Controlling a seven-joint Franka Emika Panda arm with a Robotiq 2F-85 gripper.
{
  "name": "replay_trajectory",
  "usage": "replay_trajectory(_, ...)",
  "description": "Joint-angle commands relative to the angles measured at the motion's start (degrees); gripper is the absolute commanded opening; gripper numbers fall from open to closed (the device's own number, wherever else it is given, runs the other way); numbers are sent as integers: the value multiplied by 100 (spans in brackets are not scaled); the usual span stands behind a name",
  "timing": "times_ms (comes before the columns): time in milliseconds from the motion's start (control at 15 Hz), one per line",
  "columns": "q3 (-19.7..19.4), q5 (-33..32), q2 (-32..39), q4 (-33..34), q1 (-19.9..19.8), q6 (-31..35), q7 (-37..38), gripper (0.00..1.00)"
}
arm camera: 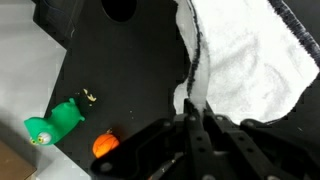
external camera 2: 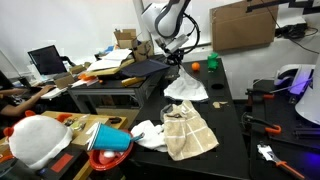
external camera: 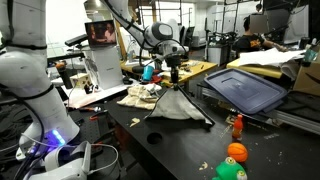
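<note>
Wrist view: your gripper is clamped together on the cloth edge. In an exterior view the cloth tents up from the table, its hem apparently touching it.

Arm: the white, jointed robot arm reaches in from high up and bends over at its last links; both exterior views show this.
Wrist: the pale grey wrist is turned so that the tool points down at a slant.
Gripper: the black two-finger gripper hangs tilted above the middle of the black-topped table, well away from its edges.
Fingers: the slim black fingers enter the wrist view from the bottom edge, closed on the cloth edge at the tips.
Height: the fingertips are raised clear of the surface.
</note>
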Motion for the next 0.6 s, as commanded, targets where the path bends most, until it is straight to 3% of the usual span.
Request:
replay_trajectory(0, 176, 356, 59, -102, -83, 471, 139, 2)
replay_trajectory(533, -75, 488, 245, -671, -62, 2543, 136, 2)
